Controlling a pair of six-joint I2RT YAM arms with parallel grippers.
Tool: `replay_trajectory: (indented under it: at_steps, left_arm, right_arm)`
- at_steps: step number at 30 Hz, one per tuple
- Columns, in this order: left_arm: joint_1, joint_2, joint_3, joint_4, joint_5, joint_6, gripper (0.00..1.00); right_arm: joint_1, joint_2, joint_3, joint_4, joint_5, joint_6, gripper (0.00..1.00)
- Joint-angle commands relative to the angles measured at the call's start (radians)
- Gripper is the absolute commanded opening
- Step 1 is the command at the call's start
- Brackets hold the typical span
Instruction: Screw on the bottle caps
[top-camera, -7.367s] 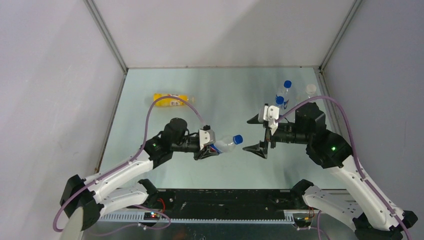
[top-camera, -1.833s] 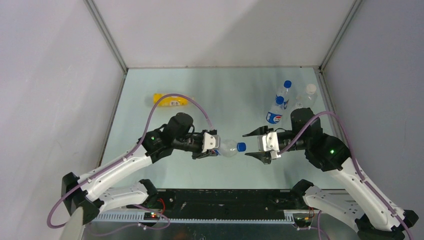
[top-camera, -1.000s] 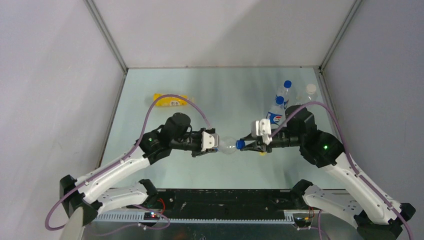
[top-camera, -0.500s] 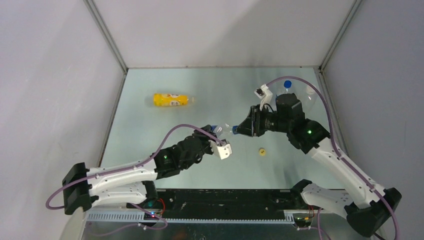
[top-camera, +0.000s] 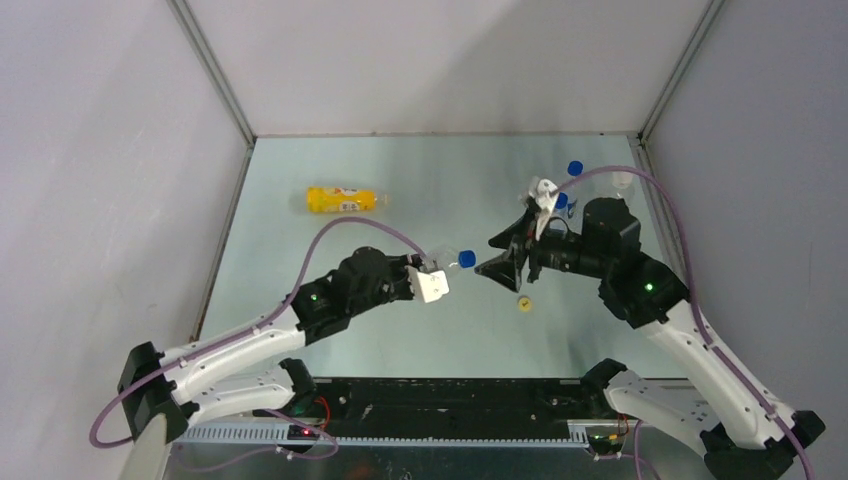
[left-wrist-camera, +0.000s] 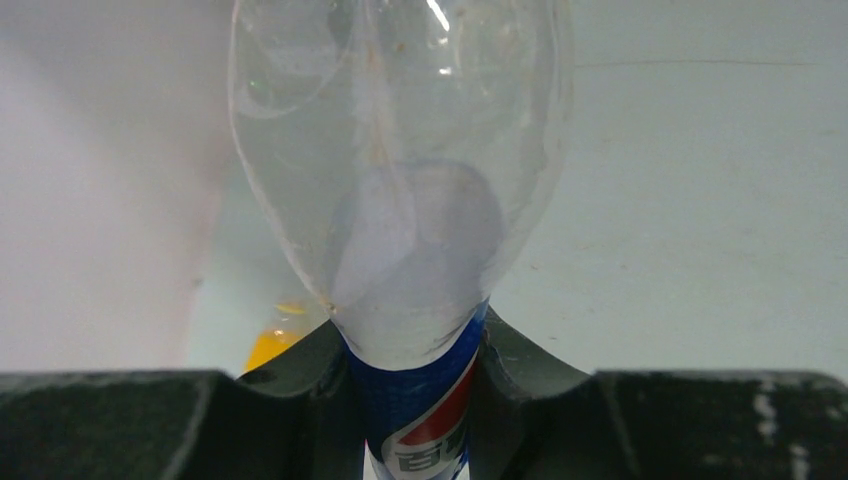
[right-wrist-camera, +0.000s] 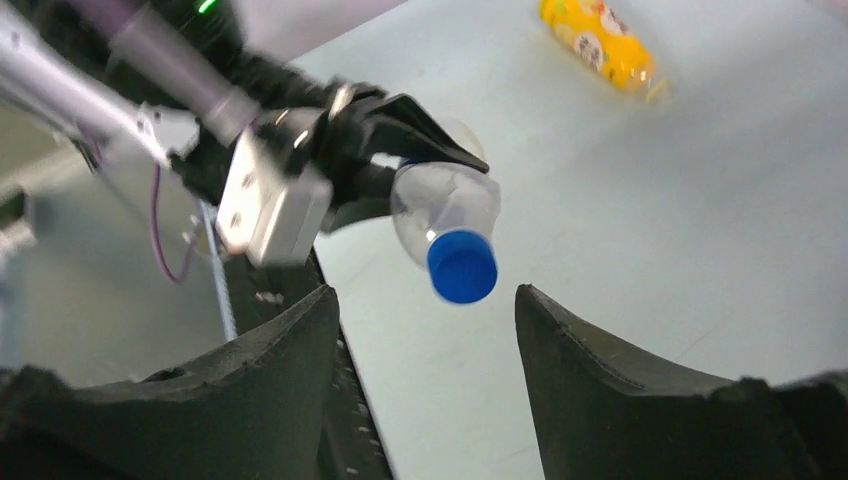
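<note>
1. My left hand (top-camera: 437, 272) clamps the Pepsi bottle (top-camera: 452, 264) above the worktop (top-camera: 400, 180), blue cap (top-camera: 467, 258) pointing right.
2. My right hand (top-camera: 503, 256), fingers apart, faces that cap.
3. The yellow cap (top-camera: 523, 303) lies on the worktop, nearer.

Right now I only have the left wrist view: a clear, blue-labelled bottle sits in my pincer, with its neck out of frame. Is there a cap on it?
Observer: Yes. The right wrist view shows a blue cap sitting on the neck of the bottle. I cannot tell how tight it is.
Operator: Where is the right pincer?
Observer: The right pincer is open and faces the cap end-on, with its fingers clear of the cap.
Operator: Any loose caps around?
Observer: One yellow cap lies on the table, just on the near side of the right pincer.
</note>
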Motion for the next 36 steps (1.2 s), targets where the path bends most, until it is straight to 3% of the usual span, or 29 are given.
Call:
replay_trajectory:
  at_steps: [1,6,10,16,32,36]
  left_arm:
    - [0.094,-0.012,0.098,-0.154,0.4,-0.126,0.0]
    - [0.184,0.067,0.183,-0.263,0.719,-0.171,0.0]
    - [0.194,0.127,0.251,-0.364,0.813,-0.14,0.01]
    - [0.195,0.185,0.321,-0.472,0.852,-0.093,0.01]
    - [0.195,0.207,0.367,-0.524,0.864,-0.05,0.02]
    - [0.193,0.218,0.385,-0.533,0.863,-0.044,0.02]
  right_arm:
    - [0.002,-0.07,0.013,-0.074,-0.186,-0.396,0.67]
    - [0.003,-0.116,0.012,-0.244,-0.251,-0.803,0.66]
    - [0.003,-0.118,0.013,-0.291,-0.246,-0.914,0.64]
    - [0.016,-0.094,0.013,-0.273,-0.305,-0.936,0.61]
    - [0.061,-0.021,0.013,-0.219,-0.305,-0.923,0.54]
    - [0.066,-0.011,0.014,-0.21,-0.313,-0.897,0.46]
